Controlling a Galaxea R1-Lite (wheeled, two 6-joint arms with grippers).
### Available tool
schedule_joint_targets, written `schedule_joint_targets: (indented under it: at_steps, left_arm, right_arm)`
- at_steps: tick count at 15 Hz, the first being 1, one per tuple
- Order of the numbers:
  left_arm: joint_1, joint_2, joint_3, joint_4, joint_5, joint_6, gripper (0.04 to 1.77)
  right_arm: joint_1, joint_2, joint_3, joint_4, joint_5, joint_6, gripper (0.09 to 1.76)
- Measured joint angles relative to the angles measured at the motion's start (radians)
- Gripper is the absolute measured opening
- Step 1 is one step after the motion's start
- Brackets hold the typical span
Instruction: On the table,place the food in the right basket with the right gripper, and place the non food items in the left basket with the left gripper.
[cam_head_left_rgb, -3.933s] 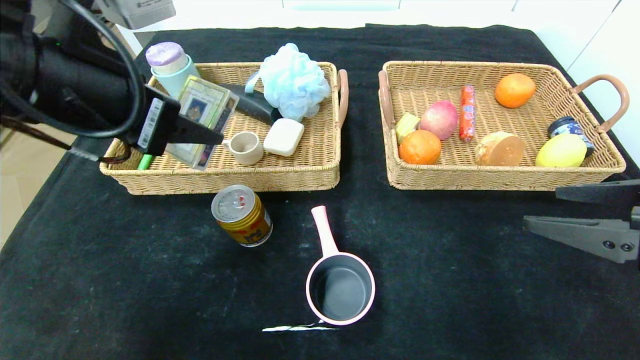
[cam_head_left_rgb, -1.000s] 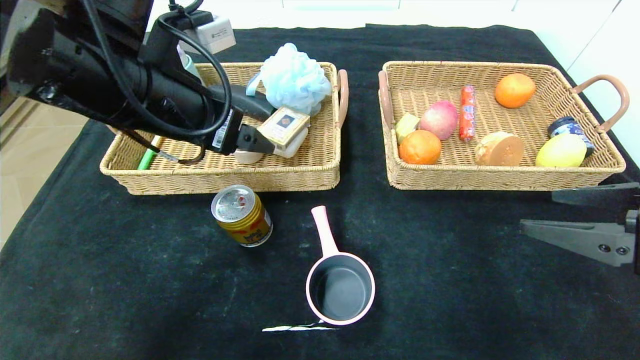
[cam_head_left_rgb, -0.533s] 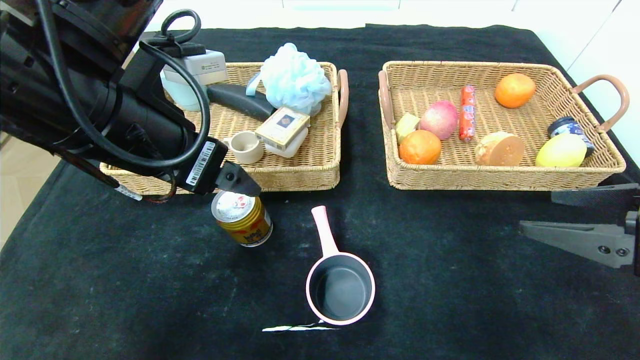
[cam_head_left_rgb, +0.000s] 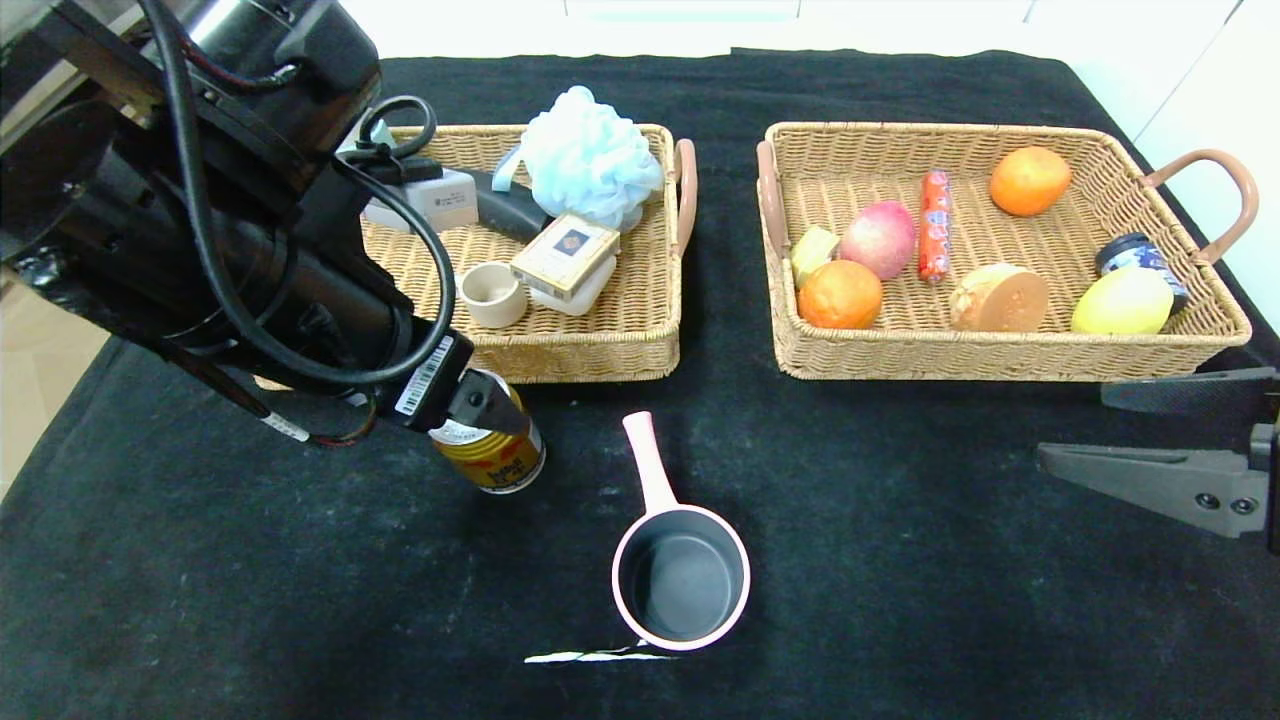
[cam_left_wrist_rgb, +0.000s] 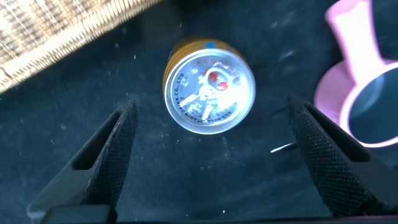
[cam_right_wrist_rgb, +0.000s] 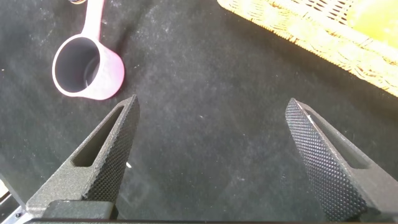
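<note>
The gold can (cam_head_left_rgb: 495, 462) stands upright on the table (cam_head_left_rgb: 900, 600) in front of the left basket (cam_head_left_rgb: 560, 360). My left gripper (cam_head_left_rgb: 497, 410) hovers open just above it; its silver top (cam_left_wrist_rgb: 209, 91) shows below, level with the fingertips and untouched. The pink saucepan (cam_head_left_rgb: 680, 585) sits near the front, handle pointing away. In the left basket the cream card box (cam_head_left_rgb: 565, 255) lies on a white soap. The tuber (cam_head_left_rgb: 1000, 298), sausage (cam_head_left_rgb: 935, 238) and lemon (cam_head_left_rgb: 1122, 300) lie in the right basket (cam_head_left_rgb: 1000, 365). In front of that basket's right end, my right gripper (cam_head_left_rgb: 1072, 422) hangs open and empty.
The left basket also holds a blue bath pouf (cam_head_left_rgb: 585, 160), a small cup (cam_head_left_rgb: 492, 293) and a dark brush. Two oranges, an apple (cam_head_left_rgb: 878, 238) and a blue jar (cam_head_left_rgb: 1130, 250) lie in the right basket. A white tear (cam_head_left_rgb: 600, 657) marks the cloth by the saucepan.
My left gripper set the card box down on the soap in the left basket, let go, and moved forward out of the basket to above the can. The right arm stayed put.
</note>
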Motion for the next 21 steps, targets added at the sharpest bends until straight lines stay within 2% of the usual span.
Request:
schedule_joint_targets:
  at_steps: [5, 12, 21]
  left_arm:
    - [0.004, 0.040, 0.027, -0.002, 0.007, -0.034, 1.71]
    - [0.041, 0.121, 0.010, -0.042, 0.008, -0.057, 1.72]
    - [0.041, 0.139, 0.006, -0.043, 0.010, -0.060, 1.72]
  right_arm:
    - [0.000, 0.000, 0.000, 0.000, 0.000, 0.000, 1.71]
    - [0.000, 0.000, -0.001, -0.001, 0.000, 0.000, 1.71]
    - [0.000, 0.000, -0.002, 0.000, 0.000, 0.000, 1.71]
